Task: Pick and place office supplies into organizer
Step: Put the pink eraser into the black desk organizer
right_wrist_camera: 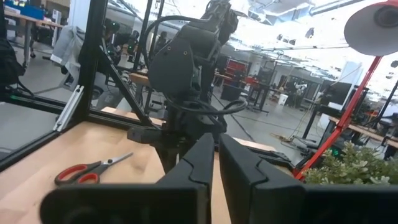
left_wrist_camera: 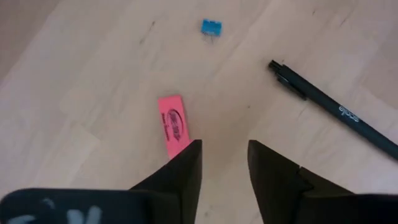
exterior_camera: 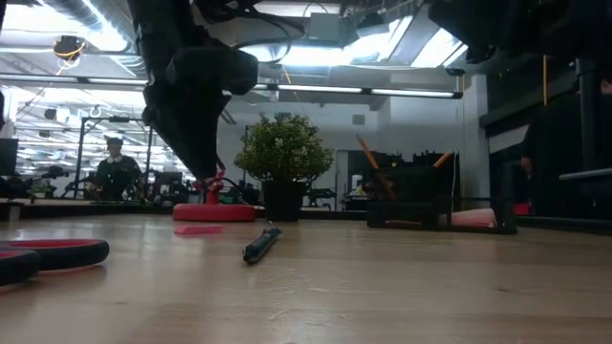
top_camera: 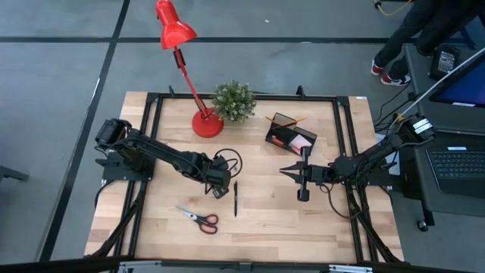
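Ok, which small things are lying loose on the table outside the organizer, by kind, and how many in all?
Red-and-black-handled scissors: 1
Black pen: 1
Pink eraser: 1
Small blue item, kind unclear: 1
Total: 4

**Workshop around a pale wood table**

Grey floor (top_camera: 61, 91) crossed by dark lines. Light wood table (top_camera: 265, 227) inside a black frame (top_camera: 148, 106). Desk with open laptop (top_camera: 458, 163) off to one side, a person's red shoes (top_camera: 390, 74) near it. Bright ceiling lights (exterior_camera: 287, 53) overhead, ducting, cluttered benches behind. A person (exterior_camera: 115, 172) standing far back.
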Robot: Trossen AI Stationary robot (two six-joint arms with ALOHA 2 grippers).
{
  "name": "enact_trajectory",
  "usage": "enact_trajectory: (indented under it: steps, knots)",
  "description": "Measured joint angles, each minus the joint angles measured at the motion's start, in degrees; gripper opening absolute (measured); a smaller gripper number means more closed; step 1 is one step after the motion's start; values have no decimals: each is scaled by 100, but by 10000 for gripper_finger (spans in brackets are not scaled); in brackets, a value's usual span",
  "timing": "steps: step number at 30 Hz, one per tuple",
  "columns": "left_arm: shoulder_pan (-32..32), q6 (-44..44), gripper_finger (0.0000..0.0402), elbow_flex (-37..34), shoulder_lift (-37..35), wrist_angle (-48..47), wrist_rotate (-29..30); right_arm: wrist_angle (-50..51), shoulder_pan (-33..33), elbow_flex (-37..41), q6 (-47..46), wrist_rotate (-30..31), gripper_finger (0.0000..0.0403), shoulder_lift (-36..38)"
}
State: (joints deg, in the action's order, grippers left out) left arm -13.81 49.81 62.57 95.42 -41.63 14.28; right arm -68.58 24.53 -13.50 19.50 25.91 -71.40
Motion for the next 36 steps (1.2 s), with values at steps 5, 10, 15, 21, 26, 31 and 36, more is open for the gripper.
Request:
enact_trajectory:
  steps: [5,10,15,21,26,31,36]
  knots:
    - [146,98,141,-4,171,-59,39,2,0,0,-107,0,30,0]
    - [377,98,152,-7,512,-77,47,16,1,0,-107,0,30,0]
    - [549,5,155,-9,781,-93,-192,33,1,0,-107,0,30,0]
    - [708,-147,155,0,987,-46,-500,37,1,0,-107,0,30,0]
    - [784,-336,155,17,1038,-30,-645,37,0,0,-106,0,30,0]
    - [796,-535,146,9,1029,9,-680,38,0,0,-107,0,30,0]
    - [778,-560,114,7,1033,28,-762,37,1,0,-104,0,30,0]
